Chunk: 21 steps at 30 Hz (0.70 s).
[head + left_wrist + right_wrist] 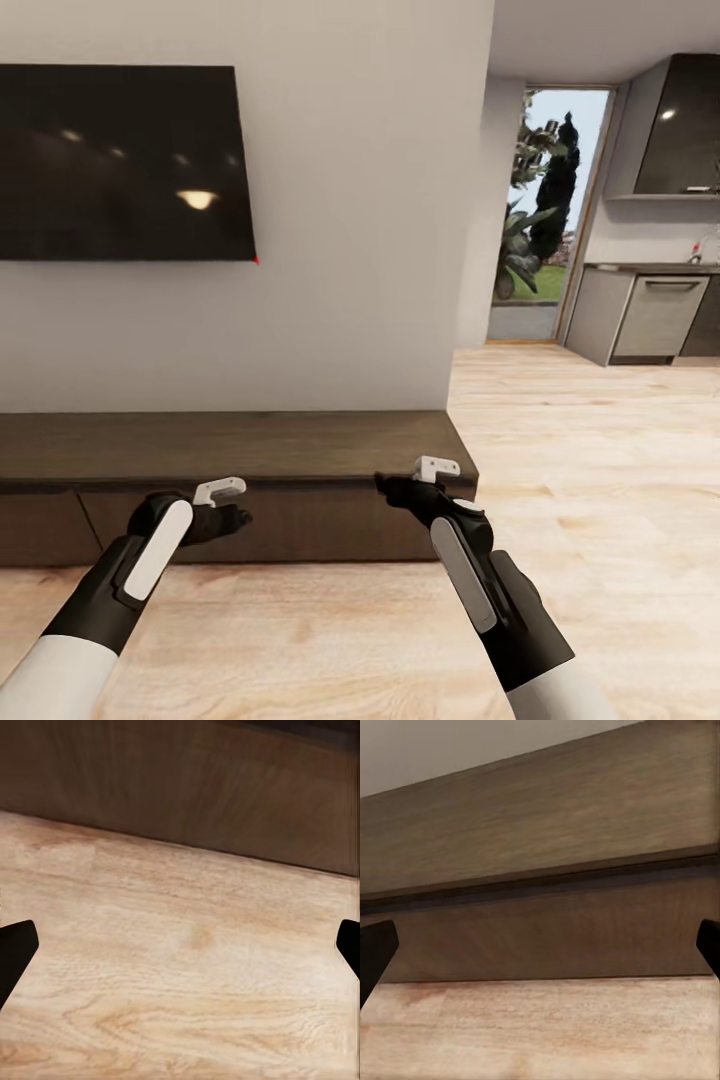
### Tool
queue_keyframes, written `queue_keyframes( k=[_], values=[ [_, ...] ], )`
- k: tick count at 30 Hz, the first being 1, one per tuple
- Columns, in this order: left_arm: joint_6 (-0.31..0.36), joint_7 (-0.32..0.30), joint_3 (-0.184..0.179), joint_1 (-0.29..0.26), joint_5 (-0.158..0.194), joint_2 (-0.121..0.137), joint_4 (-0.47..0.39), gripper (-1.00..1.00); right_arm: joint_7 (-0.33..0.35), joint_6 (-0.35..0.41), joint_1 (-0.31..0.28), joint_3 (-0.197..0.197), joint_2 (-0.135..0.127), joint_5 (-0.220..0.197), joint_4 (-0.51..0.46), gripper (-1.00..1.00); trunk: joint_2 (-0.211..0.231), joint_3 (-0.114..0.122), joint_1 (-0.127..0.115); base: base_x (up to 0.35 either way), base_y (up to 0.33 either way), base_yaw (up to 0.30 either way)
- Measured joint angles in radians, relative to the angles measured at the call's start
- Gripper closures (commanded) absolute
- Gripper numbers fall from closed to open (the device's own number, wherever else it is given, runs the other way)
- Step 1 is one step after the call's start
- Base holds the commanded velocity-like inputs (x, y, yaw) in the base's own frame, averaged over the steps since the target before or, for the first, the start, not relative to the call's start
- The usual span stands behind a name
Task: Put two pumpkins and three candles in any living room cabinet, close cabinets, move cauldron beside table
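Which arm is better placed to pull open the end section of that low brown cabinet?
Probably the right: the right gripper hangs before the cabinet near its end, jaws open. The left gripper points at the floor.

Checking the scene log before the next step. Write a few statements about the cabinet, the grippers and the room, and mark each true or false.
1. The cabinet fronts facing the robot are shut. True.
2. A pumpkin sits on top of the cabinet. False: the visible part of its top is bare.
3. The left gripper has its fingers spread apart with nothing between them. True.
4. The right gripper is clamped on a candle. False: its fingers are apart and hold nothing.
5. A dark screen hangs on the wall above the cabinet. True.
6. Both grippers rest on the cabinet top. False: in the head view they hang in front of the cabinet, over the wooden floor.
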Motion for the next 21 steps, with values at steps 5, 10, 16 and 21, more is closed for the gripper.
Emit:
queue_keyframes(
  k=[5, 10, 16, 21],
  values=[
    [0.0, 0.0, 0.002, 0.0, 0.0, 0.002, 0.0, -1.0, 0.0, 0.0, 0.0, -0.001, 0.0, 0.0, 0.0, -1.0, 0.001, 0.019, -0.002, -0.157, 0.0, 0.004],
    [0.0, 0.0, 0.001, 0.0, 0.0, 0.002, 0.0, -1.0, -0.001, -0.001, 0.0, 0.003, 0.003, 0.004, 0.007, -1.0, 0.002, 0.039, -0.004, -0.307, 0.0, 0.182],
    [0.0, 0.0, 0.002, 0.0, 0.0, 0.002, 0.0, -1.0, -0.002, -0.002, 0.0, 0.005, 0.0, 0.006, 0.015, -1.0, 0.022, 0.06, -0.016, -0.327, 0.0, 0.272],
    [0.0, 0.0, 0.002, 0.0, 0.0, 0.002, 0.0, -1.0, -0.002, -0.003, 0.0, 0.007, 0.0, 0.01, 0.017, -1.0, 0.057, 0.076, -0.035, -0.329, 0.0, 0.283]
  ],
)
